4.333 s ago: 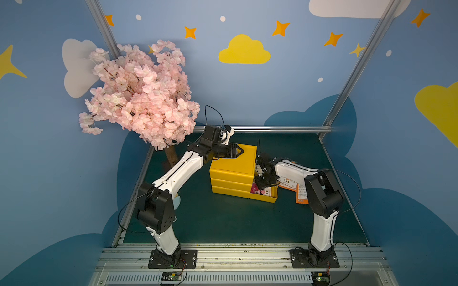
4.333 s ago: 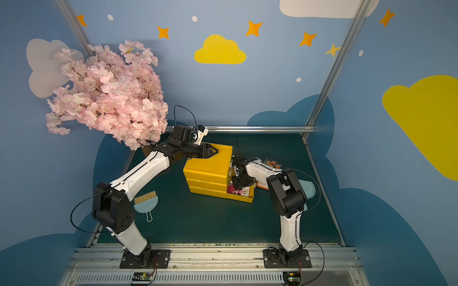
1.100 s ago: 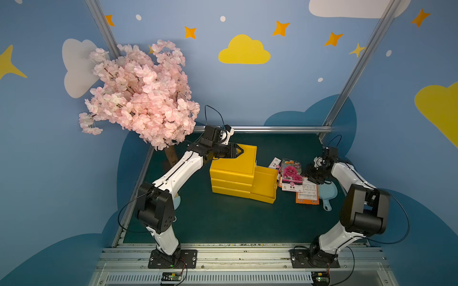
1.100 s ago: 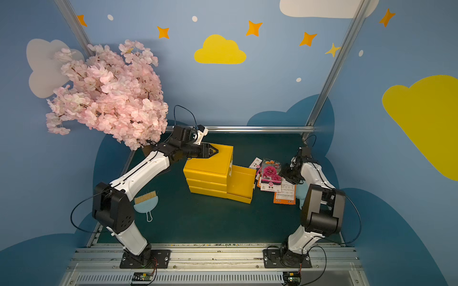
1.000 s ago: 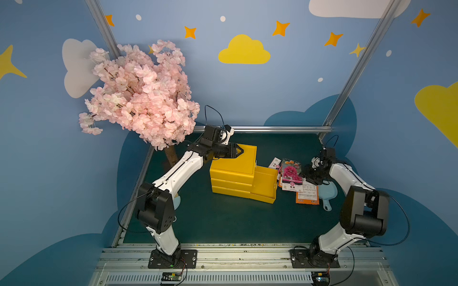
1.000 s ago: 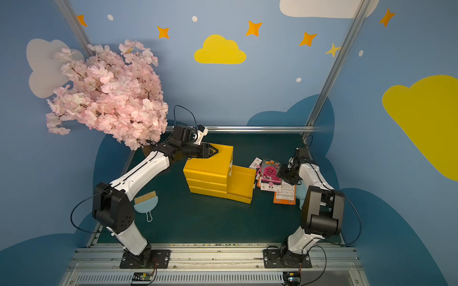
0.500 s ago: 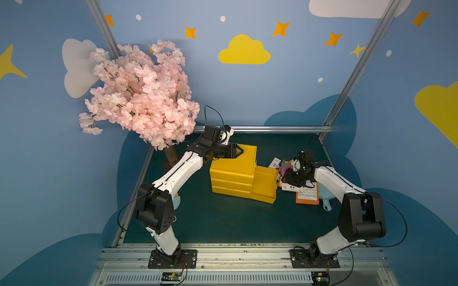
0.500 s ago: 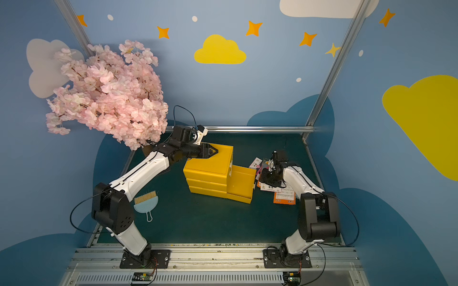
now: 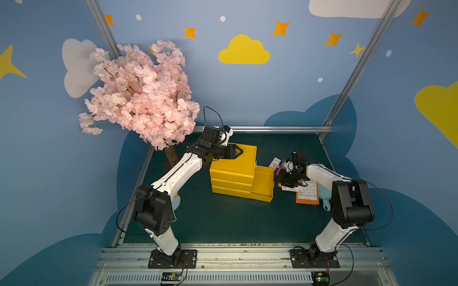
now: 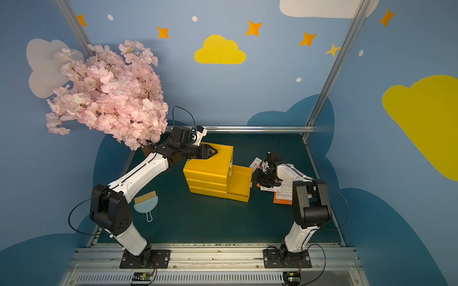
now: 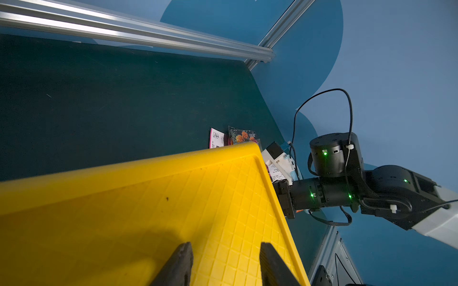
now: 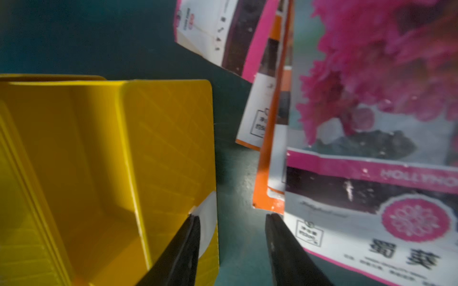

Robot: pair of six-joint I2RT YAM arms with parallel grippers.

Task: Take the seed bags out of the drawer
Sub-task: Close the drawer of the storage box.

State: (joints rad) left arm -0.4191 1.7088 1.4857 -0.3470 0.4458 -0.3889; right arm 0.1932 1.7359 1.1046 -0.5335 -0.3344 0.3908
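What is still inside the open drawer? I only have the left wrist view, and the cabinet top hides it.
Observer: No bag that I can see. In a top view the drawer shows only its bare yellow floor.
Operator: Is the right pincer carrying a bag?
Observer: No. In the right wrist view the right pincer is open with nothing between its tips, close to the drawer's front wall.
Operator: How many bags are out?
Observer: I cannot count them. The seed bags overlap in a pile on the mat, beside the drawer.
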